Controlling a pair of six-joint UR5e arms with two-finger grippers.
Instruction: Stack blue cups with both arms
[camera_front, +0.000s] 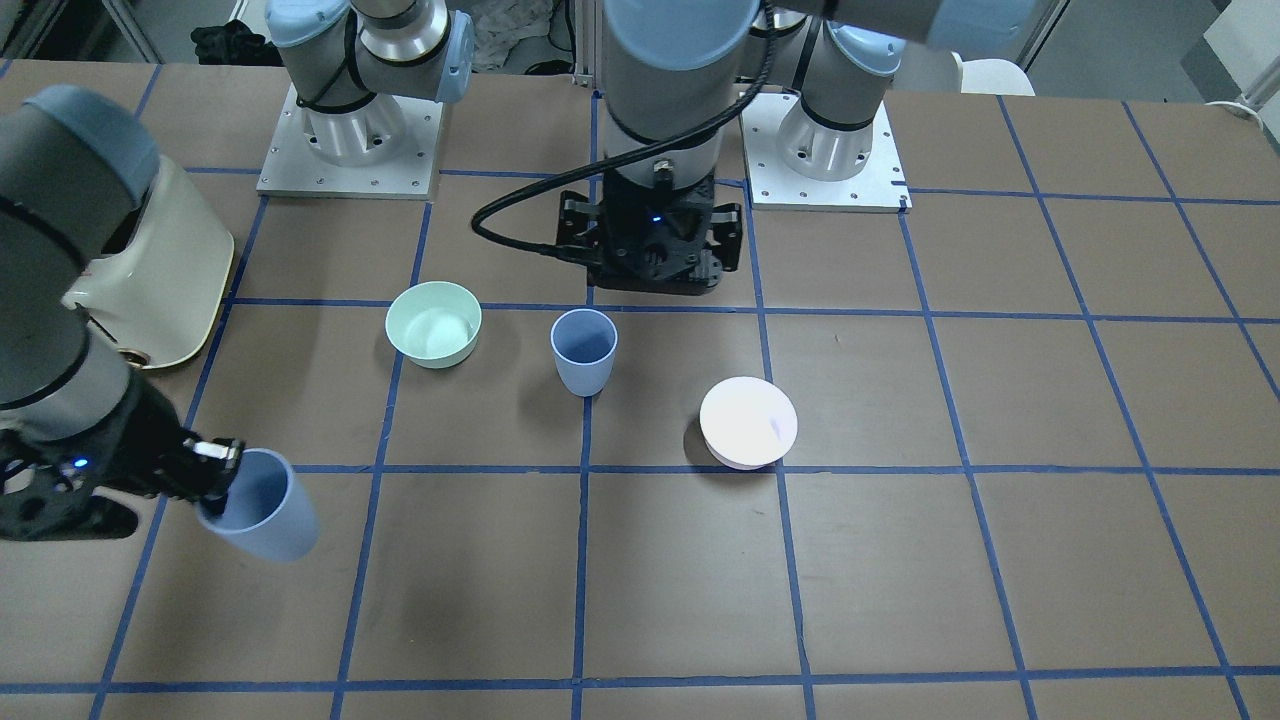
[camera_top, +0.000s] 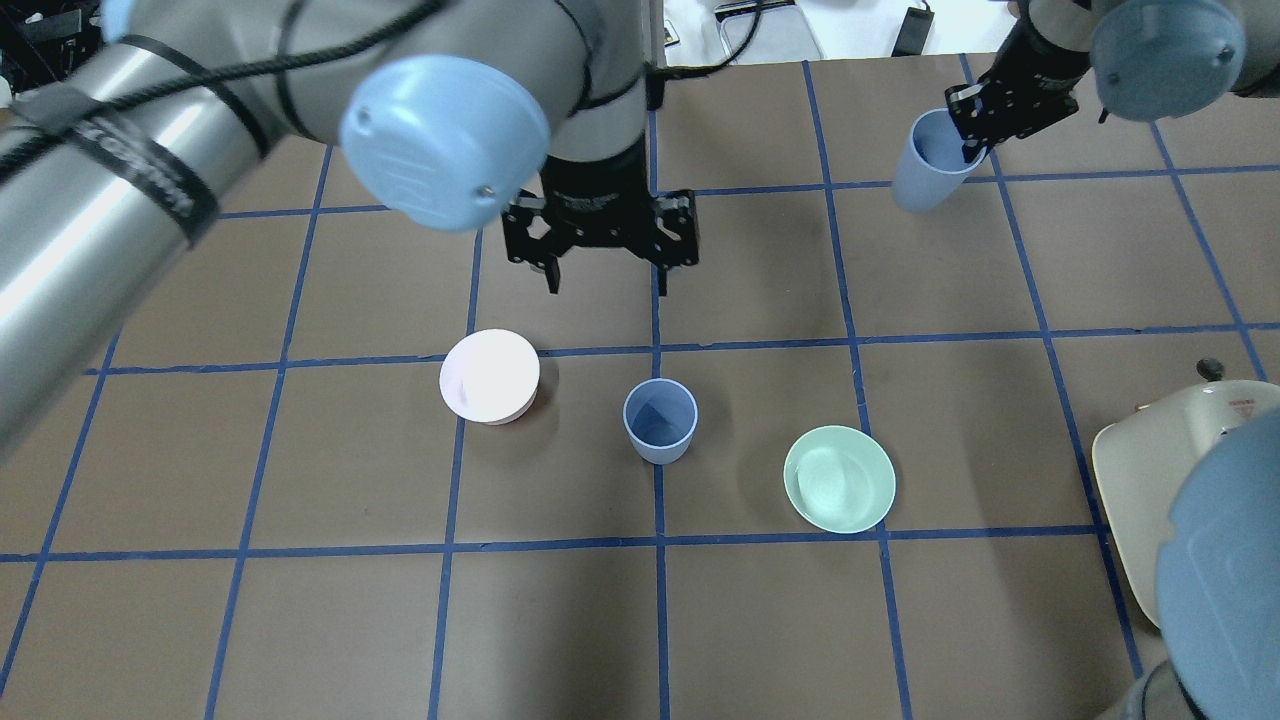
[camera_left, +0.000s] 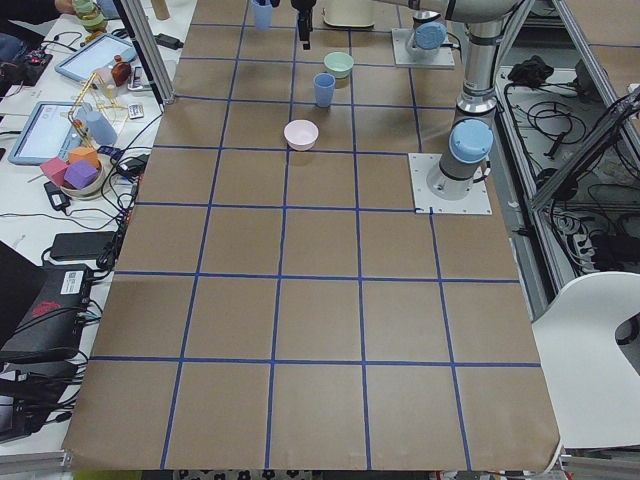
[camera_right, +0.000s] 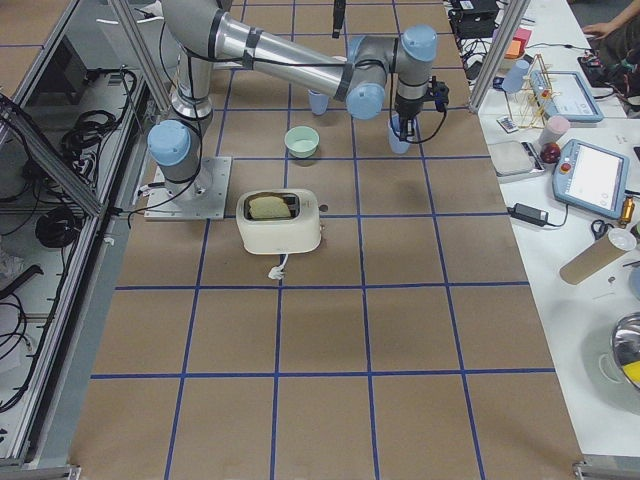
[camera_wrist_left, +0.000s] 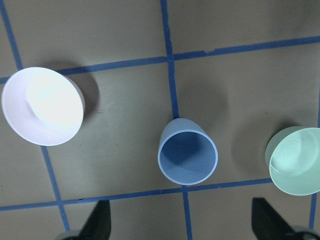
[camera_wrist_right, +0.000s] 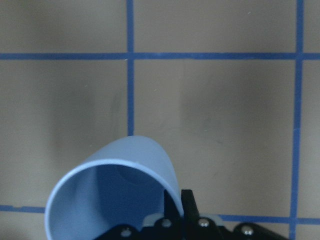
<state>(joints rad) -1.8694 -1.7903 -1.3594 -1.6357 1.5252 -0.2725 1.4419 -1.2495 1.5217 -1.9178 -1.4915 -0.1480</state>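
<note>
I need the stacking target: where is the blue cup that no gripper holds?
In the overhead view the free blue cup stands upright near the centre, between the pale pink bowl on its left and the mint green bowl on its right.

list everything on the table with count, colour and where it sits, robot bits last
standing cup: one, pale blue, upright mid-table between the two bowls
held cup: one, pale blue, tilted, far side on the robot's right
green bowl: one, mint green, on the robot's right of the standing cup
pink bowl: one, pale pink, on the robot's left of the standing cup
toaster: one, cream, near right edge
table: one, brown with a blue tape grid
left gripper: one, black, open, above the table beyond the standing cup
right gripper: one, black, shut on the held cup's rim
</note>
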